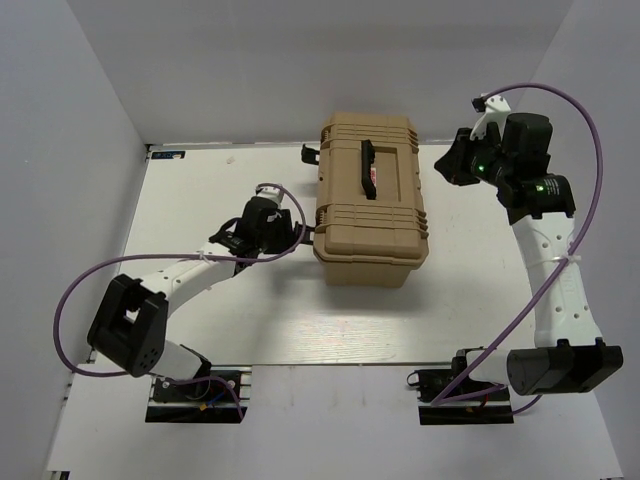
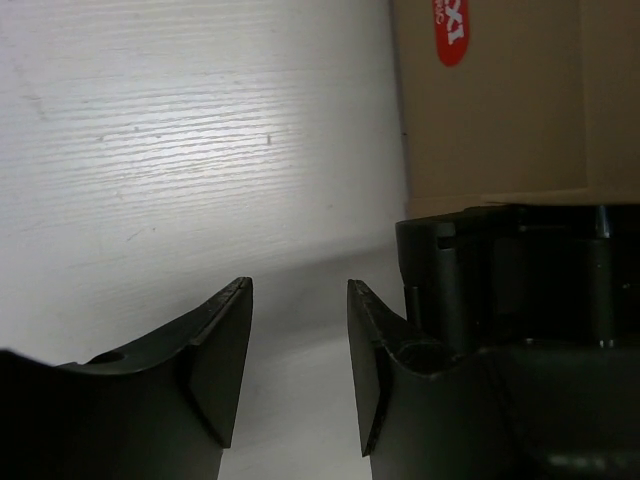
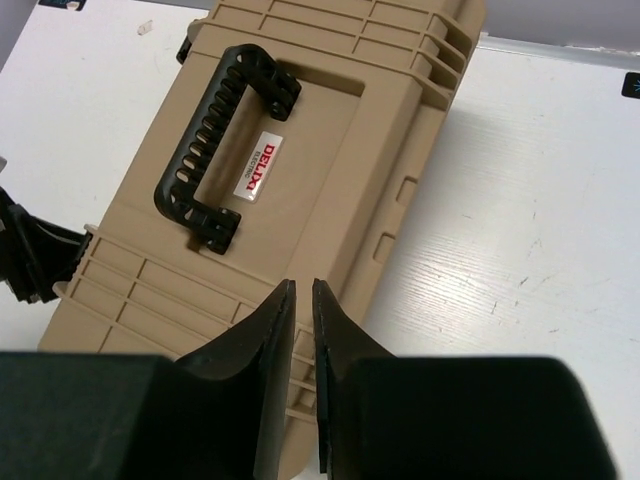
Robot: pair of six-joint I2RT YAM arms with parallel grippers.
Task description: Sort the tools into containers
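Between the left gripper's point(image 2: 298, 305) fingers point(image 2: 215, 370) there is only bare white table point(image 2: 150, 150); they stand moderately apart and hold nothing. Just to their right sits a black latch point(image 2: 500, 270) on the left side of the tan toolbox point(image 2: 490, 120), close to the right finger, though I cannot tell whether they touch. The right gripper point(image 3: 303, 300) hangs above the toolbox's right side, its fingers parted by a thin slit and gripping nothing.

The toolbox stands in the middle of the table with its lid shut. No loose tools show in any view, so the lid probably has to come open first.

The toolbox looks like stiff ribbed plastic, hard and somewhat slick, and far too wide for either gripper to span. It may be heavy if tools are inside. The sensible holds are the latch tabs, which likely snap stiffly, and the black handle point(image 3: 215, 150) on the lid, whose bar is slim enough to pinch.

Beside the handle, a red-and-white label point(image 3: 260, 170) reads "DELIXI"; the smaller line under it is too small to read.
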